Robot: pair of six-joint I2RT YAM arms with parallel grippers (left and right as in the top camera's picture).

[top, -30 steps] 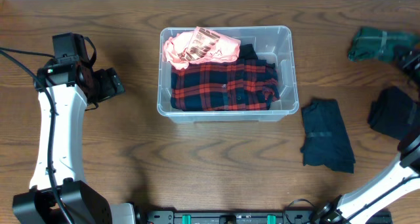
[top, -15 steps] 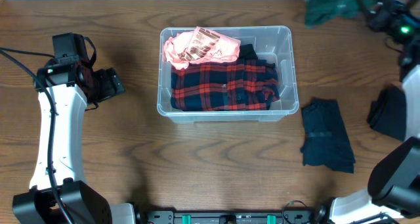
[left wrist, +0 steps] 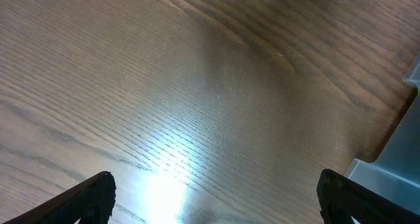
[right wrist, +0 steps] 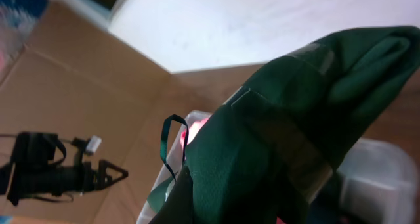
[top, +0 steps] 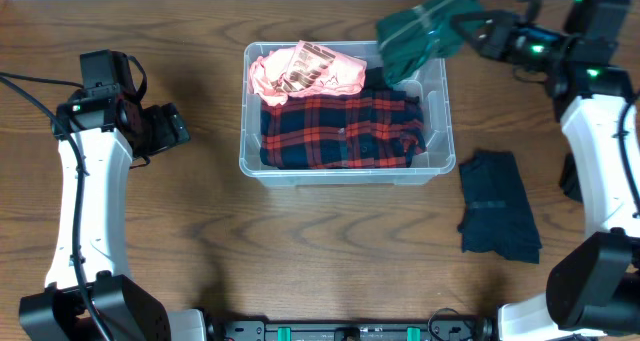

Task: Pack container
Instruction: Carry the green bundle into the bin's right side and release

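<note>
The clear plastic container (top: 437,167) stands at the table's middle. It holds a red-and-black plaid garment (top: 340,129) and a pink garment (top: 305,71). My right gripper (top: 462,33) is shut on a dark green garment (top: 420,36) and holds it in the air over the container's back right corner. In the right wrist view the green garment (right wrist: 282,152) fills much of the frame and hides the fingers. My left gripper (top: 172,126) is open and empty, left of the container; its fingertips (left wrist: 213,194) hover over bare wood.
A dark navy garment (top: 497,206) lies on the table right of the container. Another dark garment (top: 568,176) lies partly hidden behind the right arm. The container's corner (left wrist: 394,165) shows at the right in the left wrist view.
My right gripper has lifted the green garment from the far right of the table and carried it left, to above the container's back right corner. The left arm has not moved.
</note>
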